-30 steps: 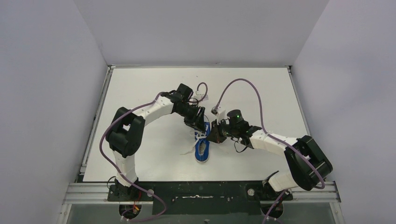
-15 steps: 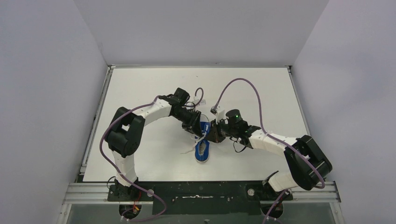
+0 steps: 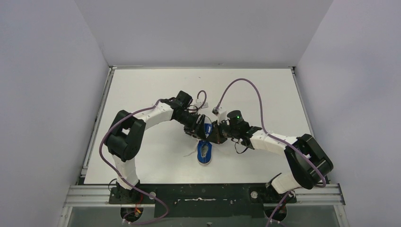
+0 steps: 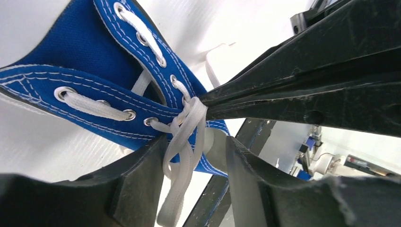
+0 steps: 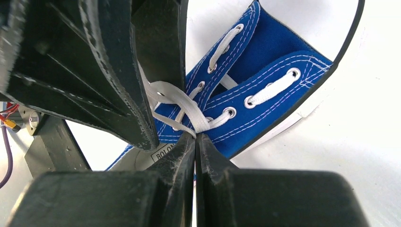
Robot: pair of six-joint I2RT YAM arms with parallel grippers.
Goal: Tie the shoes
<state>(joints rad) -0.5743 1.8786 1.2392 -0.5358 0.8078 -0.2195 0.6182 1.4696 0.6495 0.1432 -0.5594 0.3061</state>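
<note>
A small blue sneaker (image 3: 204,152) with white laces lies mid-table, both grippers meeting over its lace area. In the left wrist view the sneaker (image 4: 90,66) fills the top left, and a white lace loop (image 4: 182,156) hangs between my open left gripper's (image 4: 194,142) fingers, touching the left one. My right gripper (image 5: 195,136) is shut on the white lace (image 5: 182,101) at the knot by the sneaker's (image 5: 279,56) top eyelets. Its closed tips also show in the left wrist view (image 4: 202,100). In the top view, left gripper (image 3: 200,133) and right gripper (image 3: 213,135) almost touch.
White table (image 3: 142,90) with grey walls on three sides. Purple cables (image 3: 246,85) arch over the arms behind the sneaker. A loose lace end (image 3: 191,152) trails left of the sneaker. A metal rail (image 3: 203,194) runs along the near edge.
The left gripper has moved nearer and down toward the sneaker's laces. The right gripper has barely moved, and the two still meet. The sneaker has barely moved.
</note>
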